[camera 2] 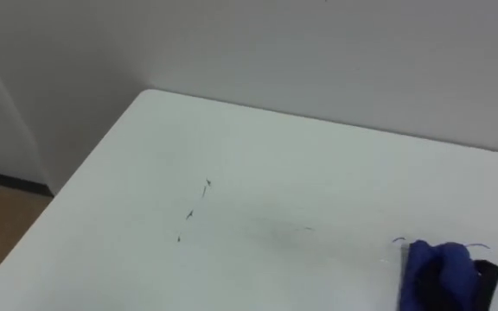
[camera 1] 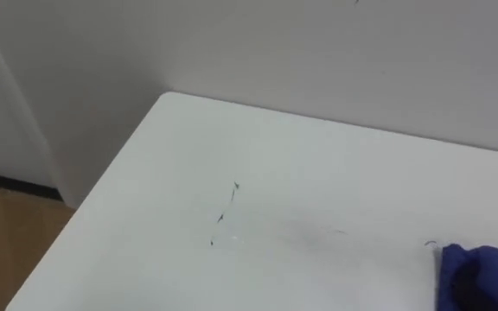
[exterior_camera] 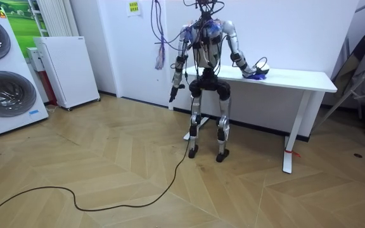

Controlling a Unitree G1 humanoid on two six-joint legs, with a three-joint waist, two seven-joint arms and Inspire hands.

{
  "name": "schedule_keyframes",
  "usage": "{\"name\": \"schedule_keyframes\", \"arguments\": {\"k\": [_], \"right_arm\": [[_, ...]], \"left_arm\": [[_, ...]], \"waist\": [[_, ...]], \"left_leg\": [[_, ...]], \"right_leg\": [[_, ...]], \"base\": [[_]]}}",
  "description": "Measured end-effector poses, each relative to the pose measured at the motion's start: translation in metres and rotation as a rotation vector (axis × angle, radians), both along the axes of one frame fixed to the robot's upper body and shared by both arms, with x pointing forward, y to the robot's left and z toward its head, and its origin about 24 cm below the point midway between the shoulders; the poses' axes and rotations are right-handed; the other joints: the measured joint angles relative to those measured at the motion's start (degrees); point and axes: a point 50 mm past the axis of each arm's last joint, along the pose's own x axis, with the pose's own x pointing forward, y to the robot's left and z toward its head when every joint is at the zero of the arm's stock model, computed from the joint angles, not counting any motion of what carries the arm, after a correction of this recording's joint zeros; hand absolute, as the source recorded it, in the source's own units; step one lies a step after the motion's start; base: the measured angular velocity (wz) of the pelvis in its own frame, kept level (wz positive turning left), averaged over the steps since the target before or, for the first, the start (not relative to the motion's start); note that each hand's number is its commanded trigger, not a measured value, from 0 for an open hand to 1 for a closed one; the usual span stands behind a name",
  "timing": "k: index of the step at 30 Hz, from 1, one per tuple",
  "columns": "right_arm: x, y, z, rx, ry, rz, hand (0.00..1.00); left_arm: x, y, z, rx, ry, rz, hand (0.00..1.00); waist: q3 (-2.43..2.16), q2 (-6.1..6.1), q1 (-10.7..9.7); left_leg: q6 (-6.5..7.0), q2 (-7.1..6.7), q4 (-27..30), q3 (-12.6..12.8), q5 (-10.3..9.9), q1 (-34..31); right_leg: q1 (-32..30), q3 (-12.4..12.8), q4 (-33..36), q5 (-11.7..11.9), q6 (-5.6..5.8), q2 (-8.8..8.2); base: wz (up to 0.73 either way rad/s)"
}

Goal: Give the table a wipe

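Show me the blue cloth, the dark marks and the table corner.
blue cloth (camera 1: 474,259): left eye view, its upper fold.
dark marks (camera 1: 220,218): left eye view, the middle speck.
table (camera 1: 176,103): left eye view, its far left corner.

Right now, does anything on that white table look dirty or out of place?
Yes. A few small dark specks lie in a short line on the white table, towards its left edge, well apart from the blue cloth at the near right. They look like dirt on the pale top.

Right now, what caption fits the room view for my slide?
Robot stands at one end of the white table, right hand on a blue cloth, left hand hanging down.
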Motion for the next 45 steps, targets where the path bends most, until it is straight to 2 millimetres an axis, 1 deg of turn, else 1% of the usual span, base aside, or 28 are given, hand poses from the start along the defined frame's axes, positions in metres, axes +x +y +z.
{"name": "schedule_keyframes", "arguments": {"k": [2,5,7,8,9,10,11,12,14,15,16,17,18,19,21,23,24,25,26,28,30,31,32,34,36,37,41,45], "right_arm": [[0.039,0.023,0.001,0.025,0.003,0.069,1.0],[0.081,0.064,0.009,0.053,-0.002,0.247,1.0],[0.118,0.107,0.025,0.037,-0.019,0.464,1.0],[0.129,0.119,0.031,0.032,-0.033,0.524,1.0],[0.15,0.138,0.046,0.009,-0.063,0.635,1.0],[0.164,0.15,0.059,-0.011,-0.093,0.706,1.0],[0.167,0.153,0.06,-0.016,-0.094,0.725,1.0],[0.172,0.159,0.064,-0.016,-0.108,0.756,1.0],[0.169,0.162,0.064,0.018,-0.148,0.779,1.0],[0.167,0.162,0.064,0.025,-0.159,0.784,1.0],[0.161,0.161,0.059,0.046,-0.159,0.789,1.0],[0.152,0.157,0.051,0.065,-0.145,0.78,1.0],[0.148,0.154,0.048,0.07,-0.137,0.771,1.0],[0.141,0.141,0.042,0.061,-0.124,0.743,1.0],[0.127,0.112,0.037,0.025,-0.123,0.663,1.0],[0.101,0.074,0.028,-0.01,-0.11,0.51,1.0],[0.093,0.066,0.026,-0.012,-0.102,0.47,1.0],[0.077,0.05,0.021,-0.017,-0.082,0.394,1.0],[0.061,0.037,0.016,-0.024,-0.063,0.323,1.0],[0.046,0.025,0.011,-0.014,-0.04,0.244,1.0],[0.041,0.019,0.011,-0.016,-0.026,0.217,1.0],[0.042,0.017,0.012,-0.012,-0.026,0.211,1.0],[0.049,0.018,0.013,-0.002,-0.033,0.206,1.0],[0.065,0.019,0.021,-0.002,-0.055,0.214,1.0],[0.078,0.024,0.029,-0.002,-0.078,0.248,1.0],[0.086,0.032,0.032,0.001,-0.09,0.298,1.0],[0.099,0.077,0.036,0.032,-0.103,0.482,1.0],[0.091,0.085,0.026,0.071,-0.075,0.506,1.0]], "left_arm": [[0.016,-0.006,-0.005,-0.019,0.001,-0.046,0.0],[0.043,-0.01,-0.007,-0.027,-0.011,-0.092,0.0],[0.066,-0.015,-0.004,-0.038,-0.088,-0.132,0.0],[0.069,-0.015,-0.003,-0.038,-0.105,-0.139,0.0],[0.074,-0.015,-0.002,-0.039,-0.128,-0.146,0.0],[0.075,-0.013,-0.001,-0.036,-0.133,-0.146,0.0],[0.073,-0.011,-0.001,-0.032,-0.129,-0.146,0.0],[0.066,-0.005,0.0,-0.02,-0.111,-0.14,0.0],[0.057,0.007,0.002,-0.001,-0.082,-0.131,0.0],[0.057,0.009,0.003,0.005,-0.082,-0.133,0.0],[0.057,0.011,0.004,0.002,-0.078,-0.135,0.0],[0.056,0.006,0.002,-0.021,-0.075,-0.129,0.0],[0.055,0.002,0.0,-0.036,-0.075,-0.122,0.0],[0.051,-0.009,-0.004,-0.074,-0.069,-0.116,0.0],[0.048,-0.02,-0.008,-0.11,-0.069,-0.105,0.0],[0.037,-0.014,-0.007,-0.089,-0.059,-0.064,0.0],[0.033,-0.012,-0.006,-0.081,-0.054,-0.052,0.0],[0.024,-0.008,-0.006,-0.069,-0.04,-0.04,0.0],[0.018,-0.007,-0.006,-0.065,-0.026,-0.04,0.0],[0.012,-0.008,-0.006,-0.07,-0.01,-0.027,0.0],[0.005,-0.009,-0.007,-0.073,0.014,-0.019,0.0],[0.004,-0.01,-0.007,-0.072,0.02,-0.021,0.0],[0.004,-0.011,-0.008,-0.072,0.026,-0.034,0.0],[0.002,-0.014,-0.009,-0.071,0.031,-0.034,0.0],[0.002,-0.015,-0.009,-0.073,0.025,-0.018,0.0],[-0.002,-0.015,-0.009,-0.073,0.024,0.007,0.0],[0.004,-0.015,-0.007,-0.054,-0.006,0.013,0.0],[0.008,-0.017,-0.007,-0.06,-0.024,0.012,0.0]], "waist": [[0.52,0.81,2.96],[0.72,1.11,5.06],[0.93,1.33,8.8],[1.19,1.46,9.7],[1.94,1.96,11.68],[2.31,2.29,13.24],[2.21,2.08,13.93],[2.03,1.83,14.77],[1.77,1.22,13.88],[1.85,0.95,13.0],[1.35,1.11,11.12],[1.36,1.45,9.37],[1.53,1.28,8.6],[1.93,0.88,7.12],[1.87,0.97,5.83],[1.2,0.26,2.91],[1.05,0.11,2.22],[0.58,-0.44,0.7],[0.06,-0.91,-0.09],[0.22,-1.9,-0.93],[0.26,-1.82,-1.17],[0.29,-1.1,-1.09],[0.35,0.02,-0.62],[0.71,1.51,0.67],[0.88,4.13,2.59],[0.53,5.28,4.1],[0.41,5.0,4.46],[0.19,3.36,1.88]], "left_leg": [[0.47,1.34,3.3,-0.05,-2.42,-1.46],[0.46,3.3,7.83,0.06,-4.05,-5.73],[-0.18,4.3,8.22,0.47,-3.38,-7.56],[-0.55,4.48,8.27,0.46,-3.3,-8.18],[-1.56,4.79,8.26,-0.36,-2.93,-9.43],[-3.08,5.4,7.42,-2.07,-1.68,-10.8],[-3.67,5.58,6.52,-3.51,-1.15,-11.08],[-5.01,6.26,4.65,-7.44,-0.28,-11.06],[-7.67,8.44,3.79,-16.97,0.5,-11.78],[-8.24,8.88,4.06,-18.64,0.47,-11.87],[-10.15,10.63,4.5,-18.86,0.14,-11.54],[-11.26,12.9,4.36,-16.85,2.57,-10.63],[-11.16,13.42,3.65,-15.17,4.18,-9.71],[-10.92,13.57,1.85,-11.43,6.89,-8.47],[-10.48,13.91,-0.74,-6.57,9.61,-6.83],[-9.88,15.58,-1.23,-2.67,12.09,-6.9],[-9.79,15.81,-1.12,-1.82,12.27,-6.99],[-9.8,16.26,-0.94,0.09,12.3,-7.47],[-9.8,16.14,-0.94,2.3,12.3,-7.74],[-9.82,16.01,-0.73,5.36,12.26,-7.77],[-9.98,15.31,0.15,6.08,11.56,-8.03],[-10.02,13.94,1.15,6.03,9.77,-8.18],[-9.37,11.21,2.25,5.35,7.17,-7.98],[-6.74,7.18,2.43,3.86,5.12,-6.83],[-5.75,5.26,0.79,2.88,3.96,-6.19],[-5.13,4.63,-0.64,3.32,3.59,-5.77],[-5.28,4.16,-3.69,3.54,4.99,-5.44],[-5.33,3.86,-4.86,0.45,5.01,-4.9]], "right_leg": [[-3.13,-4.75,2.78,1.26,-1.79,-0.1],[-7.46,-8.21,8.88,0.83,-1.13,-1.64],[-9.87,-8.31,18.13,-0.95,0.1,-8.16],[-10.0,-8.16,18.08,-0.97,0.16,-9.84],[-10.02,-7.74,15.79,-0.87,0.3,-12.13],[-9.75,-6.05,11.65,-0.61,0.52,-13.33],[-9.52,-5.41,9.29,-0.37,0.79,-13.6],[-9.32,-4.4,4.0,0.45,1.58,-13.63],[-9.74,-2.32,-3.42,5.02,2.22,-12.18],[-9.82,-2.48,-3.29,6.28,2.44,-11.92],[-9.52,-4.52,1.3,4.69,7.17,-11.17],[-8.51,-6.11,5.81,0.33,6.61,-9.99],[-7.88,-6.23,7.16,-0.89,6.32,-9.81],[-7.31,-6.79,7.93,-2.25,5.98,-9.72],[-7.21,-7.04,8.23,-3.85,5.22,-9.28],[-7.58,-7.06,9.53,-6.05,4.06,-7.9],[-7.62,-7.06,9.85,-6.78,4.27,-7.49],[-7.52,-7.03,10.14,-7.41,3.53,-6.42],[-7.44,-7.04,10.26,-7.73,3.0,-5.7],[-7.45,-5.97,9.78,-7.65,2.27,-4.32],[-7.39,-4.29,8.85,-7.07,1.34,-3.02],[-7.38,-2.79,8.01,-6.32,1.13,-2.26],[-7.36,-0.56,7.07,-5.36,0.99,-1.79],[-7.64,2.61,5.27,-3.28,1.02,-1.72],[-8.26,4.59,2.86,-0.66,0.81,-1.31],[-8.8,4.95,1.83,1.02,0.85,-1.12],[-10.89,5.79,1.13,2.26,-0.49,1.17],[-10.18,5.79,0.03,2.17,-1.0,2.21]], "base": [[-1.07],[-0.29],[0.14],[-0.05],[0.06],[0.17],[0.32],[0.4],[0.64],[0.98],[1.07],[0.97],[0.61],[0.26],[0.08],[0.18],[0.31],[0.42],[0.43],[0.26],[0.11],[-0.07],[-0.22],[-0.59],[-1.05],[-1.45],[-0.62],[-0.01]]}}
